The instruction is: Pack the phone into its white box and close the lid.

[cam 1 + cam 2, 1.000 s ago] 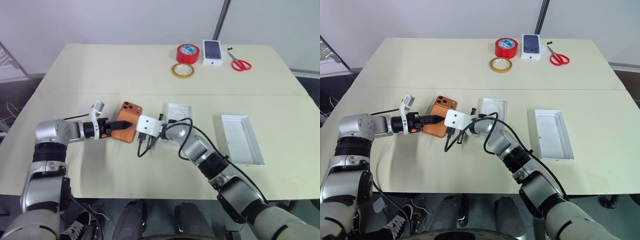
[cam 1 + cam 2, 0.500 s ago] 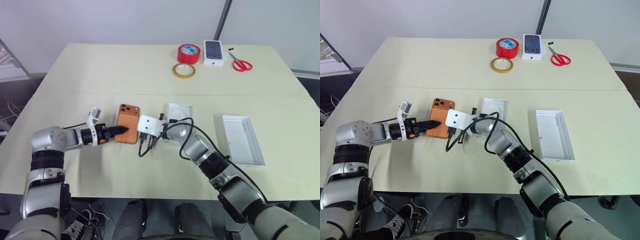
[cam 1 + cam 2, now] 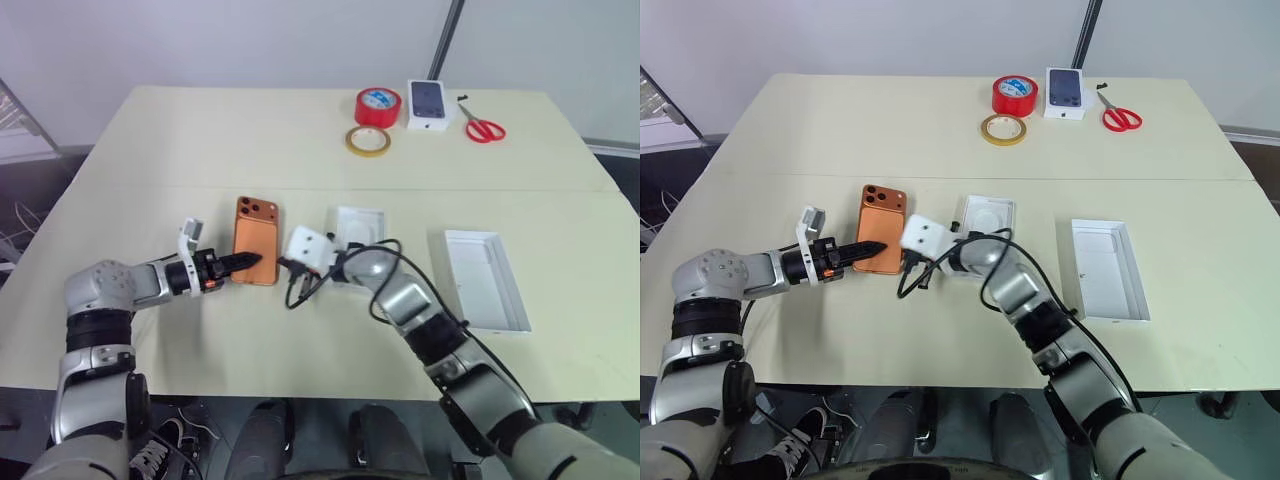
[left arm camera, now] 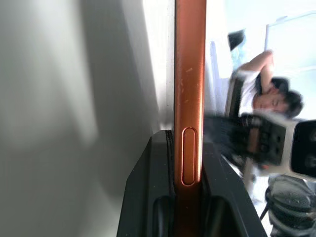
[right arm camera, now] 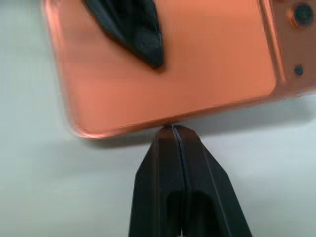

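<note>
Since the earlier frame: phone [image 3: 256,240] turned from a slant to lie roughly square with the table's near edge, camera lenses at the far end; left gripper [image 3: 250,262] drawn in at its near left corner; right gripper backed slightly off toward the white box.

Cream table [image 3: 200,140], seam running across the middle. Lid [image 3: 484,278] lying open side up at the right, well apart from the phone. White box [image 3: 358,224] just right of the phone, partly hidden by the right wrist. Orange phone, back up, between the two grippers. Left gripper's fingers [image 4: 153,187] closed on the phone's left long edge, one finger over the back and one under, side button visible between them in the left wrist view. Right gripper [image 5: 172,129] with fingers pressed together, holding nothing, tips at the phone's right long edge; contact or a hair's gap cannot be told. At the far edge: boxed phone package [image 3: 427,104], red tape roll [image 3: 376,106], tan tape ring [image 3: 367,141], red scissors [image 3: 482,127].
</note>
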Available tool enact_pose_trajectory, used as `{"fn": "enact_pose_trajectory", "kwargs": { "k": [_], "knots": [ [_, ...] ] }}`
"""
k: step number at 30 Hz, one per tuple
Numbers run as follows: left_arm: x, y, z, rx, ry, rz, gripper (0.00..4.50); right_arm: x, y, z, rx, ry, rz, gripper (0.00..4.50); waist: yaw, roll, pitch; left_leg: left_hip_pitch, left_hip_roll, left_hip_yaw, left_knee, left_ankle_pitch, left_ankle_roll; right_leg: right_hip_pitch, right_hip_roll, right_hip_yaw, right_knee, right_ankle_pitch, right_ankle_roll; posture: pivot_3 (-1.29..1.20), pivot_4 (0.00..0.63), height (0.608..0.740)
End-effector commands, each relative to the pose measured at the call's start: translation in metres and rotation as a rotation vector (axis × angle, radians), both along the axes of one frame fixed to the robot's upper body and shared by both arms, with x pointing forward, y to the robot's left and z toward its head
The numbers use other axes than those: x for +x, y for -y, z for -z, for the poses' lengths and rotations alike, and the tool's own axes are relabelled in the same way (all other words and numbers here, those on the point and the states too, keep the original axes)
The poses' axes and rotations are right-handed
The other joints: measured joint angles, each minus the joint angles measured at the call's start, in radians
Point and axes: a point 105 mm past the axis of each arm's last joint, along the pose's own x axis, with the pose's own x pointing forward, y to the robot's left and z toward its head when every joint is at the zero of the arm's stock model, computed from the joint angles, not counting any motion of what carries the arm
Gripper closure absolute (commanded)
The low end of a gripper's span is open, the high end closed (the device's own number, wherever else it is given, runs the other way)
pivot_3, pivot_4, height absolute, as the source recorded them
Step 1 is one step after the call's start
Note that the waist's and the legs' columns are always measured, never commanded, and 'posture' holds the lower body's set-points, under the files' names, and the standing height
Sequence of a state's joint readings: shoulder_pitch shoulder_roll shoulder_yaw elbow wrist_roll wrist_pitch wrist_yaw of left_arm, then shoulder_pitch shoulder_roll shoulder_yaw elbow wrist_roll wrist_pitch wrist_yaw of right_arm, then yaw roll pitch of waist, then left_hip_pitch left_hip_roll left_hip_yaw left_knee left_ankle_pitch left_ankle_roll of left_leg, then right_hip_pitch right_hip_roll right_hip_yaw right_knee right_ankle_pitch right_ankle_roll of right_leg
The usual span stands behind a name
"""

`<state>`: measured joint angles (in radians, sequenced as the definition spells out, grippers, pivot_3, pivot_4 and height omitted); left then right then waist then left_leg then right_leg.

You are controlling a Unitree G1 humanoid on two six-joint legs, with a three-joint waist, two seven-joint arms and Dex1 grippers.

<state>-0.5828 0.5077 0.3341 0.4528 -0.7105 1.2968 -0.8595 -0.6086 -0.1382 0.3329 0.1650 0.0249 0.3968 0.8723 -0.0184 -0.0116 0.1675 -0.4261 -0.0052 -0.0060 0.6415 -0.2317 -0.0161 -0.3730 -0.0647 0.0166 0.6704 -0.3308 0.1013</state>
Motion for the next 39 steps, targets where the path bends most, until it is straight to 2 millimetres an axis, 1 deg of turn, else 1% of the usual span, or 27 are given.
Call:
{"fn": "enact_pose_trajectory", "kwargs": {
  "k": [1, 3, 4, 6, 8, 9, 12, 14, 16, 17, 19, 20, 21, 22, 24, 28, 31, 39],
  "knots": [
    [0.003, -0.003, -0.007, -0.023, 0.044, -0.037, 4.50, -0.027, 0.005, -0.058, 0.261, -0.044, -0.167, 3.16, 0.000, 0.000, 0.000, 0.000, 0.000, 0.000, 0.000, 0.000, 0.000, 0.000, 0.000, 0.000, 0.000, 0.000, 0.000, 0.00, 0.150, 0.740],
    [0.004, -0.001, -0.008, -0.028, 0.055, -0.058, 4.50, -0.033, 0.017, -0.052, 0.199, -0.023, -0.181, 2.17, 0.001, 0.000, 0.000, 0.000, 0.000, 0.000, -0.001, 0.000, 0.000, 0.000, 0.000, 0.000, 0.000, 0.000, 0.000, 0.00, 0.150, 0.740],
    [0.004, 0.003, -0.012, -0.063, 0.064, -0.064, 4.50, -0.032, 0.028, -0.044, 0.123, 0.041, -0.158, 1.72, 0.004, 0.000, 0.000, 0.000, 0.000, 0.000, -0.001, 0.000, 0.000, 0.000, 0.000, 0.000, -0.001, 0.000, 0.000, 0.00, 0.150, 0.740],
    [0.004, 0.006, -0.016, -0.104, 0.073, -0.071, 4.50, -0.031, 0.039, -0.037, 0.045, 0.109, -0.137, 1.72, 0.009, 0.000, 0.000, 0.000, 0.000, 0.000, -0.002, 0.000, 0.000, 0.000, -0.002, -0.001, -0.003, 0.000, 0.000, 0.00, 0.150, 0.740],
    [0.001, 0.015, -0.015, -0.091, 0.079, -0.060, 4.50, -0.029, 0.066, -0.028, -0.044, 0.179, -0.104, 1.72, 0.008, -0.001, 0.000, -0.001, -0.002, 0.000, -0.002, 0.000, 0.000, 0.000, -0.003, 0.000, -0.004, 0.000, 0.000, 0.00, 0.150, 0.740],
    [0.000, 0.019, -0.016, -0.088, 0.089, -0.063, 4.50, -0.030, 0.080, -0.020, -0.099, 0.189, -0.089, 1.72, 0.008, -0.001, 0.000, -0.001, -0.002, 0.000, -0.002, 0.000, 0.000, 0.000, -0.004, 0.000, -0.004, 0.000, 0.000, 0.00, 0.150, 0.740],
    [0.000, 0.025, -0.019, -0.102, 0.102, -0.069, 4.50, -0.036, 0.114, -0.004, -0.204, 0.204, -0.068, 1.72, 0.008, -0.001, 0.001, -0.001, -0.003, 0.000, -0.003, 0.000, 0.000, 0.000, -0.004, 0.000, -0.005, 0.000, 0.000, 0.00, 0.150, 0.740],
    [0.000, 0.027, -0.020, -0.113, 0.102, -0.074, 4.50, -0.041, 0.125, -0.002, -0.214, 0.209, -0.055, 1.72, 0.007, -0.002, 0.001, -0.001, -0.003, 0.000, -0.004, 0.000, 0.000, 0.000, -0.004, 0.000, -0.005, 0.000, 0.000, 0.00, 0.150, 0.740],
    [0.002, 0.029, -0.016, -0.125, 0.087, -0.085, 4.50, -0.044, 0.128, -0.005, -0.182, 0.214, -0.039, 1.72, 0.001, -0.002, 0.001, 0.000, -0.002, 0.000, -0.004, 0.000, 0.000, 0.000, -0.003, 0.000, -0.005, 0.000, 0.000, 0.00, 0.150, 0.740],
    [0.003, 0.030, -0.015, -0.124, 0.086, -0.088, 4.50, -0.046, 0.128, -0.006, -0.169, 0.223, -0.043, 1.95, -0.001, -0.002, 0.001, 0.000, -0.002, 0.000, -0.005, 0.000, 0.000, 0.000, -0.002, 0.000, -0.005, 0.000, 0.000, 0.00, 0.150, 0.740],
    [0.003, 0.033, -0.013, -0.126, 0.079, -0.085, 4.50, -0.046, 0.128, -0.009, -0.149, 0.241, -0.034, 2.53, 0.002, -0.002, 0.001, 0.001, -0.001, 0.000, -0.005, 0.000, 0.000, 0.000, -0.001, 0.000, -0.004, 0.000, 0.000, 0.00, 0.150, 0.740],
    [0.002, 0.034, -0.013, -0.130, 0.074, -0.081, 4.50, -0.045, 0.128, -0.010, -0.144, 0.247, -0.022, 2.94, 0.004, -0.002, 0.001, 0.001, -0.001, 0.000, -0.005, 0.001, -0.001, 0.000, -0.001, 0.000, -0.004, 0.000, 0.000, 0.00, 0.150, 0.740],
    [0.002, 0.035, -0.013, -0.133, 0.070, -0.078, 4.50, -0.044, 0.129, -0.011, -0.141, 0.249, -0.012, 3.52, 0.006, -0.002, 0.001, 0.001, -0.001, 0.000, -0.005, 0.001, -0.001, 0.001, -0.001, 0.000, -0.004, 0.000, 0.000, 0.00, 0.150, 0.740],
    [0.003, 0.036, -0.015, -0.127, 0.077, -0.077, 4.50, -0.043, 0.131, -0.007, -0.173, 0.263, -0.009, 3.99, 0.006, -0.002, 0.001, 0.000, -0.001, 0.000, -0.004, 0.001, -0.001, 0.001, -0.001, 0.000, -0.005, 0.000, 0.000, 0.00, 0.150, 0.740],
    [0.003, 0.037, -0.020, -0.127, 0.091, -0.064, 4.50, -0.041, 0.132, -0.002, -0.204, 0.277, -0.006, 3.99, 0.007, -0.002, 0.001, 0.000, -0.001, 0.000, -0.004, 0.001, -0.001, 0.001, -0.001, 0.000, -0.005, 0.000, 0.000, 0.00, 0.150, 0.740],
    [0.006, 0.037, -0.026, -0.130, 0.103, -0.059, 4.50, -0.043, 0.127, 0.000, -0.178, 0.260, -0.009, 3.99, 0.007, -0.003, 0.002, 0.000, -0.001, 0.000, -0.004, 0.001, -0.001, 0.001, -0.001, 0.000, -0.005, 0.000, 0.000, 0.00, 0.150, 0.740],
    [0.008, 0.037, -0.026, -0.123, 0.110, -0.064, 4.50, -0.043, 0.125, 0.001, -0.173, 0.258, -0.011, 3.99, 0.007, -0.004, 0.002, 0.000, -0.001, 0.000, -0.004, 0.001, -0.001, 0.001, -0.001, 0.000, -0.005, 0.000, 0.000, 0.00, 0.150, 0.740],
    [0.003, 0.045, -0.025, -0.115, 0.105, -0.030, 4.50, -0.043, 0.121, 0.014, -0.208, 0.261, -0.038, 3.99, 0.007, -0.004, 0.002, 0.000, -0.001, 0.000, -0.004, 0.001, -0.002, 0.001, -0.001, 0.000, -0.005, 0.000, 0.000, 0.00, 0.150, 0.740]
  ]
}}
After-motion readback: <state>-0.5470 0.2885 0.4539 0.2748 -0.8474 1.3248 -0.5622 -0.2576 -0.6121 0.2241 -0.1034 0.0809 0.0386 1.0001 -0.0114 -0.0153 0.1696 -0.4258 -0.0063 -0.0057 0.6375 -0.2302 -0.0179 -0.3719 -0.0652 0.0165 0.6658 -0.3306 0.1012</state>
